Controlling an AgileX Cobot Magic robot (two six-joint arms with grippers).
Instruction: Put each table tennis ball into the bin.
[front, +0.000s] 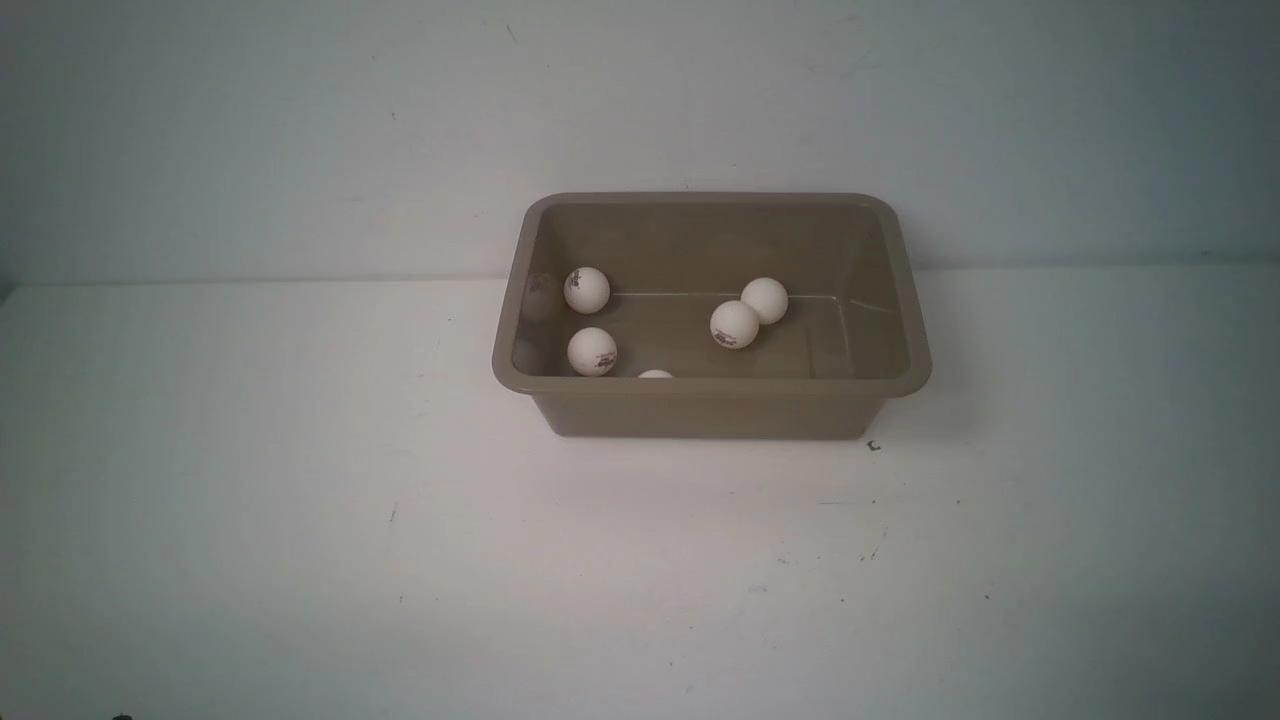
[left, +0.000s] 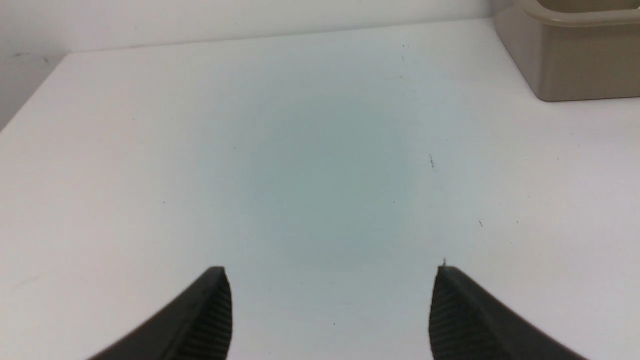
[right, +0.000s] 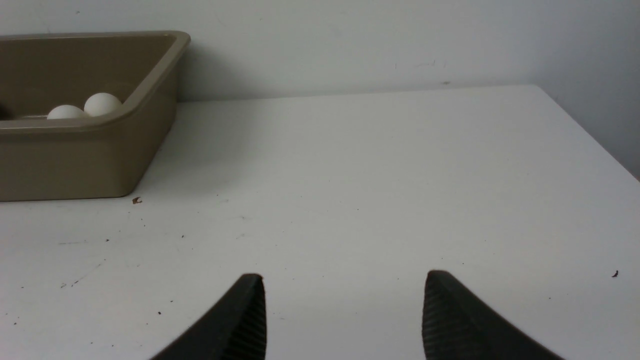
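The taupe-brown bin (front: 710, 410) stands at the back middle of the white table. Inside it lie several white table tennis balls: one at the left wall (front: 586, 289), one below it (front: 592, 351), a touching pair (front: 735, 324) (front: 765, 299), and one (front: 655, 374) half hidden behind the near rim. Neither arm shows in the front view. My left gripper (left: 330, 272) hangs open over bare table, with a corner of the bin (left: 575, 65) far off. My right gripper (right: 344, 277) is open too, empty, with the bin (right: 80, 160) and two balls (right: 102, 103) beyond it.
A wall rises right behind the bin. The table's left edge (left: 30, 100) shows in the left wrist view and its right edge (right: 590, 130) in the right wrist view. Small dark specks (front: 873, 446) dot the table near the bin.
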